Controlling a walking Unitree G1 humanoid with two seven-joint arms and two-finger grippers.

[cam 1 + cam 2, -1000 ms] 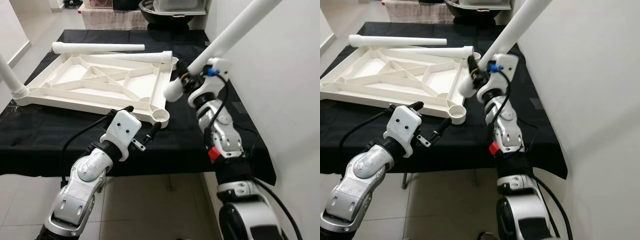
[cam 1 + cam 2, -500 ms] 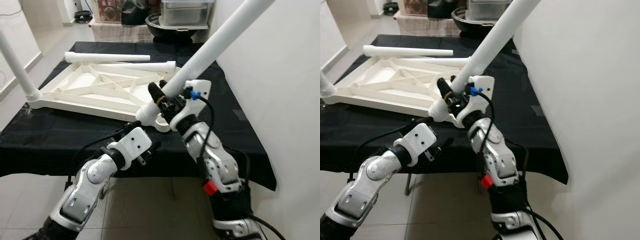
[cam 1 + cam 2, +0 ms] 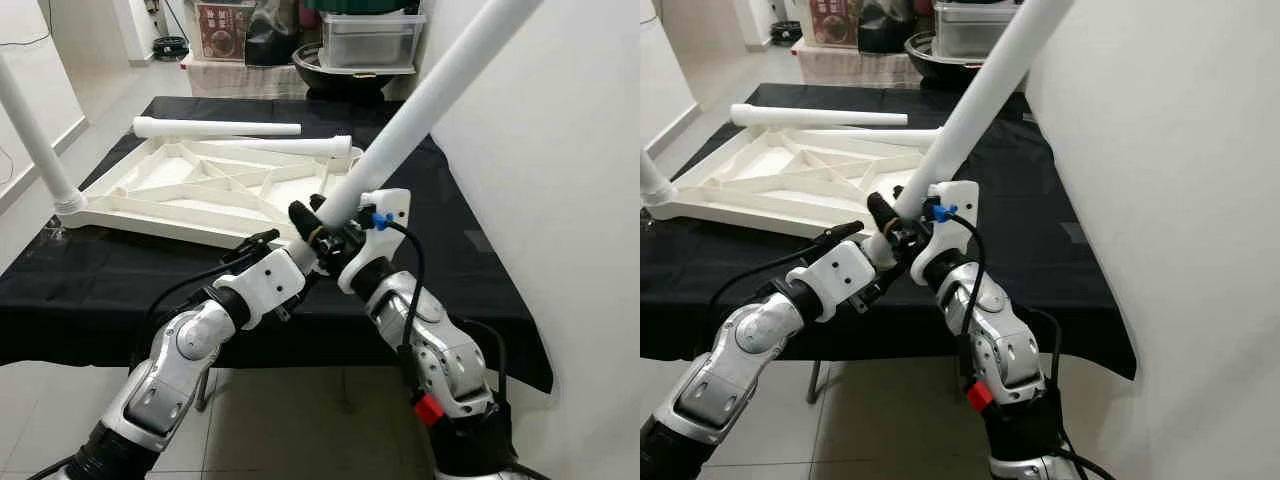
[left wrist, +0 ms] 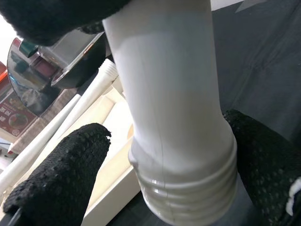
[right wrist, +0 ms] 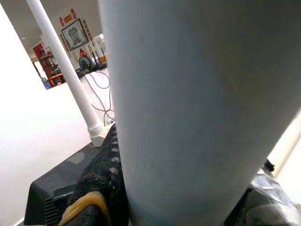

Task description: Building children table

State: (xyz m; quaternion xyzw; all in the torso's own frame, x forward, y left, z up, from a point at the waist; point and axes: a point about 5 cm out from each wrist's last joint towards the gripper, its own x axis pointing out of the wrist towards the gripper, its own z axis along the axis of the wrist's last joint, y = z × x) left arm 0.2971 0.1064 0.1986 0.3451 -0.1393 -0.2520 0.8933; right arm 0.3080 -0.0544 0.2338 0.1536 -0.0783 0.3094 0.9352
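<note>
Leg (image 3: 430, 95), stiff, light and smooth-walled, is clamped by the right gripper (image 3: 318, 222) above its threads, which are straddled loosely by the left gripper (image 4: 164, 155).

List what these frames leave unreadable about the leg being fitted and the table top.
- Corner socket of the table top: in both eye views, covered by the left gripper and right gripper.
- Upper end of the held leg: cut off by the top edge.
- Top of the mounted leg: cut off by the edge.
</note>
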